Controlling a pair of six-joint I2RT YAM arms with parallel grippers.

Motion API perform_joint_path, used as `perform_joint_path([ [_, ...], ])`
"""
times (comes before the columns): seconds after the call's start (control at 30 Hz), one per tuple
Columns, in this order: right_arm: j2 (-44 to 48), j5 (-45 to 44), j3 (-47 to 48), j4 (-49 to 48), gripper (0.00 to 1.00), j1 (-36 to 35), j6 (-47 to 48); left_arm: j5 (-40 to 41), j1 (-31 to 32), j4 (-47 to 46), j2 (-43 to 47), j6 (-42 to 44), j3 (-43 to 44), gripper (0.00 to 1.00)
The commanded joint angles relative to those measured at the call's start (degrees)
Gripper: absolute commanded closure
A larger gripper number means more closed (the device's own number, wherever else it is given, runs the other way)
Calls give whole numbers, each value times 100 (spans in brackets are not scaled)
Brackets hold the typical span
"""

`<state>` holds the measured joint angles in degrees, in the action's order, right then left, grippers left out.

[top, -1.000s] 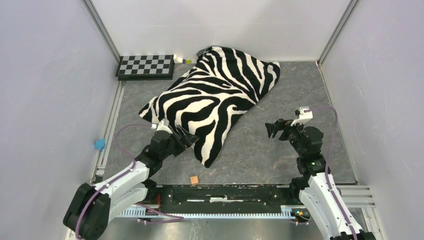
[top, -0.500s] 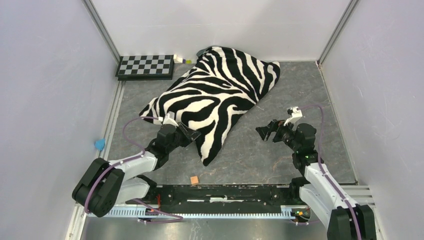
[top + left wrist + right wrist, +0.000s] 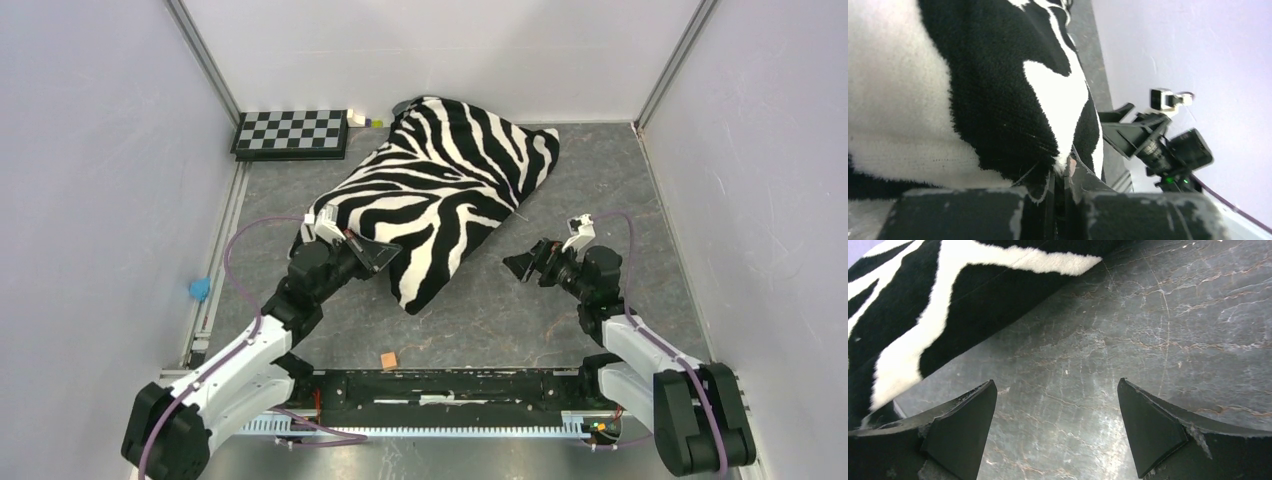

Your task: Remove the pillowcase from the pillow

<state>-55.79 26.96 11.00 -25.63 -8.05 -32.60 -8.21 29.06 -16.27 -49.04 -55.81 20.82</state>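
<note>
The zebra-striped pillowcase (image 3: 440, 195) lies diagonally across the grey table, plump and full; the pillow inside it is hidden. My left gripper (image 3: 383, 256) is shut on the pillowcase's near-left edge, with a fold of plush fabric (image 3: 1066, 164) pinched between the fingertips. My right gripper (image 3: 522, 266) stands open just right of the pillowcase's near corner, low over the table, with nothing between its fingers (image 3: 964, 412). The striped pillowcase (image 3: 923, 315) fills the upper left of the right wrist view.
A checkerboard (image 3: 290, 133) lies at the back left, with small white and green pieces (image 3: 362, 120) beside it. A small orange cube (image 3: 388, 360) sits near the front edge. A blue object (image 3: 200, 289) rests by the left rail. Walls enclose three sides.
My left gripper closed on the pillowcase's near-left edge and drew it up and back a little. The right arm swung left and lower, toward the pillowcase's near corner, still open.
</note>
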Motion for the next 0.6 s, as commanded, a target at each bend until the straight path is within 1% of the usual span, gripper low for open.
perform_joint_path([
  [0.0,-391,84,-67,-1242,2,-37,-1020,-735,25,176,363,290,543,98],
  [0.07,-619,37,-123,-1772,1,-69,-1622,-953,21,210,398,290,577,98],
  [0.13,-863,-195,-142,-2214,1,-176,-2127,-1147,21,162,415,269,564,98],
  [0.2,-1020,-656,-66,-2144,1,-310,-2521,-1325,21,91,423,238,555,98],
  [0.23,-1067,-1027,30,-1864,1,-368,-2721,-1409,21,90,435,237,558,98],
  [0.3,-1163,-1939,404,-551,3,-531,-3199,-1547,26,94,489,229,594,98],
  [0.33,-1252,-2157,553,-326,3,-568,-3323,-1600,22,89,532,220,598,98],
  [0.37,-1389,-2202,612,-446,2,-585,-3372,-1649,22,89,593,212,599,98],
  [0.5,-2043,-2013,698,-1420,2,-595,-3912,-1780,23,106,850,123,487,98],
  [0.57,-2394,-1901,895,-1589,2,-605,-4024,-1805,23,132,993,75,413,98],
])
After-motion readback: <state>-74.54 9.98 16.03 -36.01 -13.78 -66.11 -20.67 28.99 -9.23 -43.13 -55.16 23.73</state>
